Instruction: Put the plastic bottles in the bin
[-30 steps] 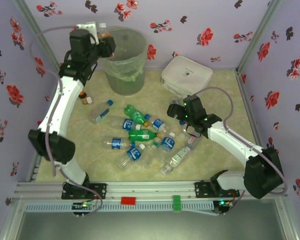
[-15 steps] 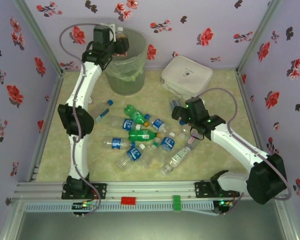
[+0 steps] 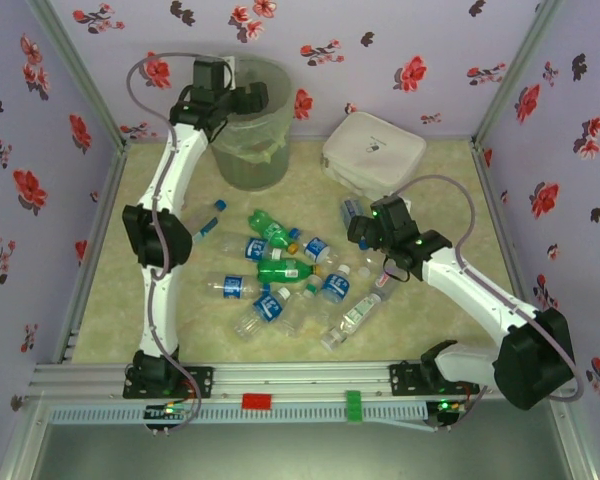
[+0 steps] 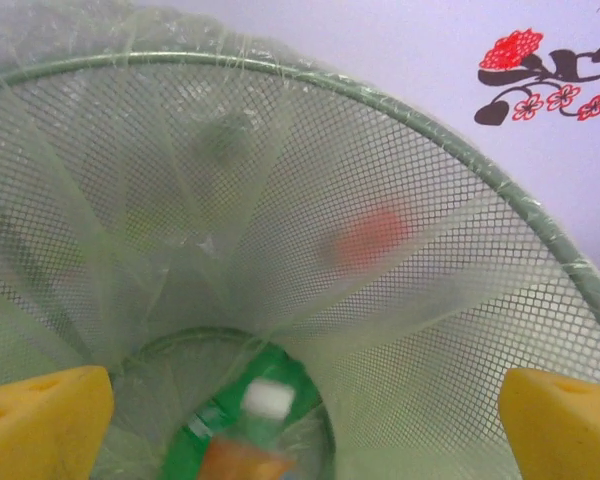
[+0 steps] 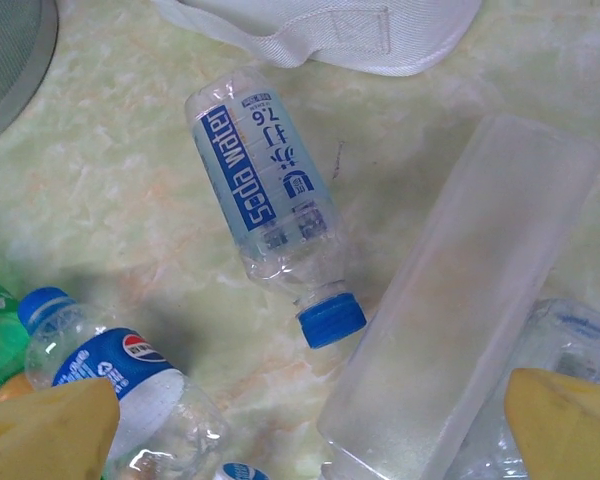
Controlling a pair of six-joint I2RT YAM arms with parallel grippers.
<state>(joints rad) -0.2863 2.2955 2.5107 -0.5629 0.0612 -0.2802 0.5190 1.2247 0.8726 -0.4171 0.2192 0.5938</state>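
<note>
Top view: left gripper (image 3: 248, 97) hung over the rim of the bin (image 3: 250, 150), which stood in the far left corner close to the wall. Right gripper (image 3: 358, 222) hovered above the table between the white box (image 3: 373, 152) and the plastic bottles (image 3: 280, 270) strewn mid-table.

Left wrist: pads (image 4: 40, 420) spread wide, nothing between. A blurred green bottle (image 4: 210, 430) lay at the bin's bottom.

Right wrist: pads (image 5: 45, 430) spread wide over a clear, blue-capped bottle (image 5: 265, 200) lying flat.
</note>
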